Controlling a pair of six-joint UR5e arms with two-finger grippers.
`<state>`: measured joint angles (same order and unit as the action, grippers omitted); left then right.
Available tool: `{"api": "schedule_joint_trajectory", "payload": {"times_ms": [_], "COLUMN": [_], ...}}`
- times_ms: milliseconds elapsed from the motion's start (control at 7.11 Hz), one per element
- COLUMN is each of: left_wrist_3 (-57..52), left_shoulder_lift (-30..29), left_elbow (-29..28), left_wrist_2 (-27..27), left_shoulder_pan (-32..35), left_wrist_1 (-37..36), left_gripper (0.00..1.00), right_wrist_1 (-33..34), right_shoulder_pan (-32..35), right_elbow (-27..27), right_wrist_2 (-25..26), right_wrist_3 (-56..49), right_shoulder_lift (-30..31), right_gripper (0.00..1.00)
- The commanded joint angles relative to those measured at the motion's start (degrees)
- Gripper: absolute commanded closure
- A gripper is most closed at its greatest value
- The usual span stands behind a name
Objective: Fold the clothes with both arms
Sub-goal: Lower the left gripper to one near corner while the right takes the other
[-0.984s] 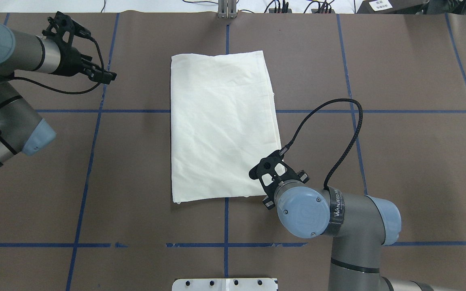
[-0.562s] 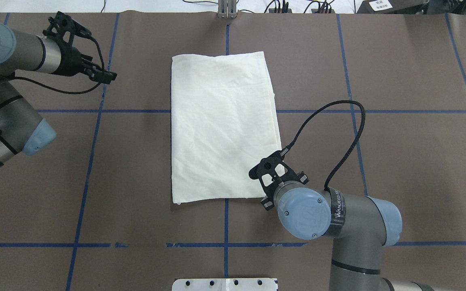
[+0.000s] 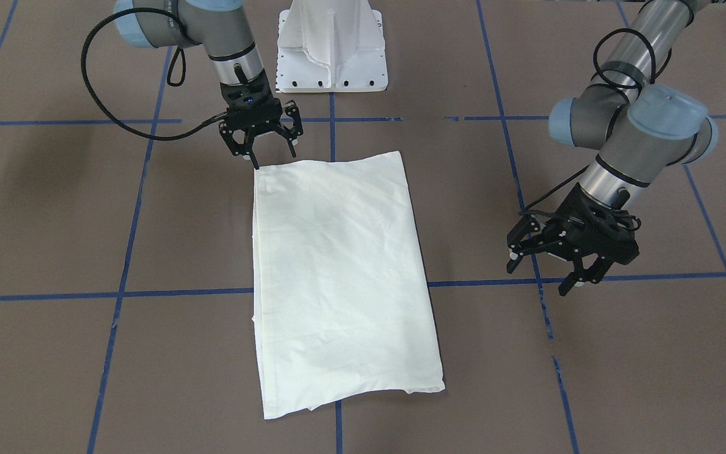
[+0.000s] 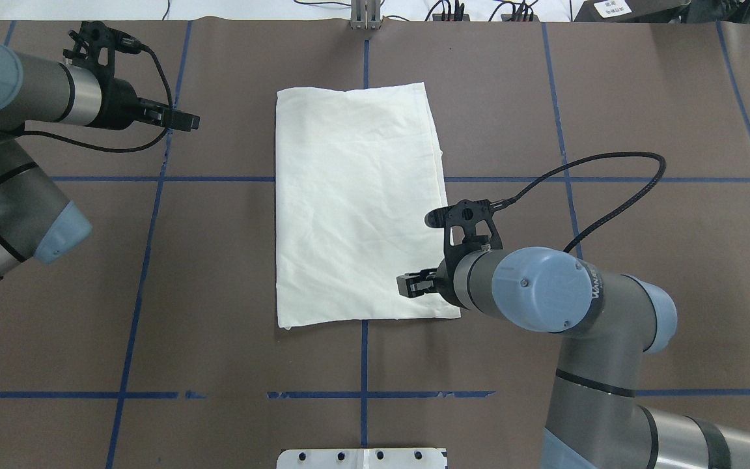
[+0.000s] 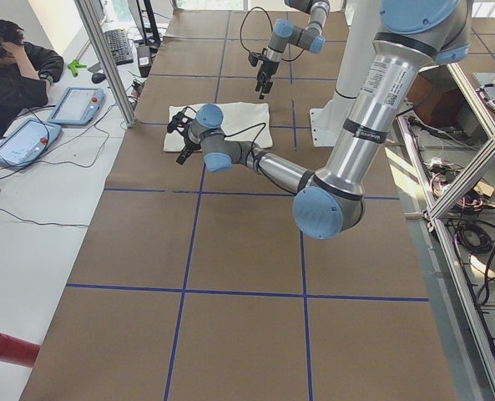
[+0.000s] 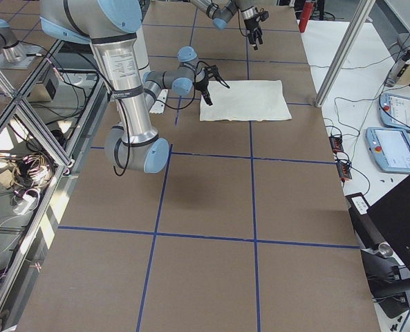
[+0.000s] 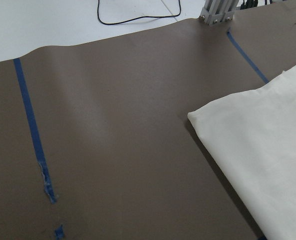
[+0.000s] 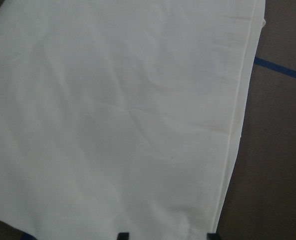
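The cream shirt (image 4: 359,202) lies folded into a flat rectangle at the table's middle, plain side up; it also shows in the front view (image 3: 338,277). My right gripper (image 3: 273,157) is open and empty at the shirt's near right corner, low over the cloth (image 4: 407,286). In the right wrist view the shirt (image 8: 118,115) fills the frame, with two fingertips (image 8: 123,235) at the bottom edge. My left gripper (image 3: 538,280) is open and empty, above bare table well to the left of the shirt (image 4: 186,120). The left wrist view shows only the shirt's far left corner (image 7: 257,150).
The white pedestal base (image 3: 331,57) stands at the robot's edge of the table. Blue tape lines (image 4: 147,247) cross the brown cover. A metal post (image 4: 365,16) stands at the far edge. A person (image 5: 13,67) sits beyond the table with tablets (image 5: 76,104).
My right wrist has turned, still pointing mostly down, so its fingers now reach in over the shirt's near right corner. My left gripper has shifted slightly toward the shirt.
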<state>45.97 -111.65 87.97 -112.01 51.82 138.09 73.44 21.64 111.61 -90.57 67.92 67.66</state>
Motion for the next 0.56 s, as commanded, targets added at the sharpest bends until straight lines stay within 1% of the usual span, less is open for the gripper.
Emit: {"api": "schedule_joint_trajectory", "payload": {"times_ms": [0, 141, 281, 422], "left_wrist_3": [17.0, 28.2, 36.0, 44.6], "left_shoulder_lift": [6.8, 9.7, 11.2, 11.1], "left_elbow": [11.4, 16.9, 20.0, 20.0], "left_wrist_2": [0.7, 1.5, 8.9, 17.4], "left_shoulder_pan": [-5.2, -9.2, -15.6, -23.0], "left_wrist_1": [0.2, 0.3, 0.2, 0.2], "left_gripper": [0.00, 0.00, 0.00, 0.01], "right_wrist_1": [-9.0, -9.5, -9.1, -8.6], "right_shoulder_pan": [2.9, 3.0, 3.0, 3.4], "right_elbow": [0.5, 0.7, 0.6, 0.4], "right_wrist_2": [-2.0, 0.8, 4.3, 5.0], "right_wrist_3": [17.9, 27.6, 31.1, 34.7], "right_shoulder_lift": [1.8, 2.1, 2.5, 3.0], "right_gripper": [0.01, 0.01, 0.01, 0.01]}}
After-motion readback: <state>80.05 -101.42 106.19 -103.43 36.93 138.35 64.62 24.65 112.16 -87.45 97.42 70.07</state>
